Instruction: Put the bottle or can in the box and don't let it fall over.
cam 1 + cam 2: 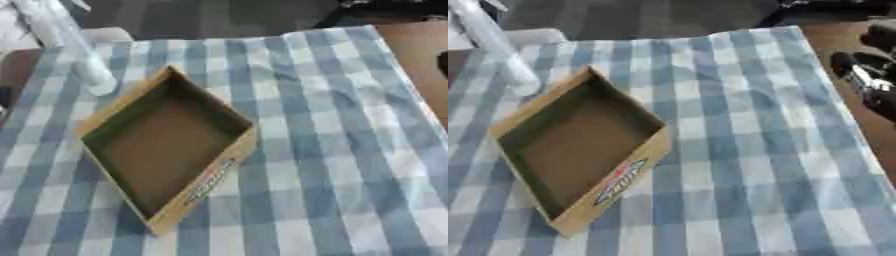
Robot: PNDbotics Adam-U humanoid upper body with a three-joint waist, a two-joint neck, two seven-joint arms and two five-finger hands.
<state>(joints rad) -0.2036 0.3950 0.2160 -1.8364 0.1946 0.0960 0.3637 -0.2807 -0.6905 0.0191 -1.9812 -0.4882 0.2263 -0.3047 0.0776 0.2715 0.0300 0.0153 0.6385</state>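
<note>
Open cardboard box on a checked cloth; clear bottle at the upper left.

The box is seen to be shallow, rectangular and set cornerwise on the bench, its brown floor bare and a coloured printed label visible on its near outer wall. The cloth is woven in blue and white squares and lies flat over the bench. The bottle is a pale, translucent cylinder, tilted, its lower end just beside the box's far left wall; whether it touches the cloth cannot be told. The right hand, black with silver parts, is seen at the right edge, well apart from the box; its fingers cannot be made out.
</note>
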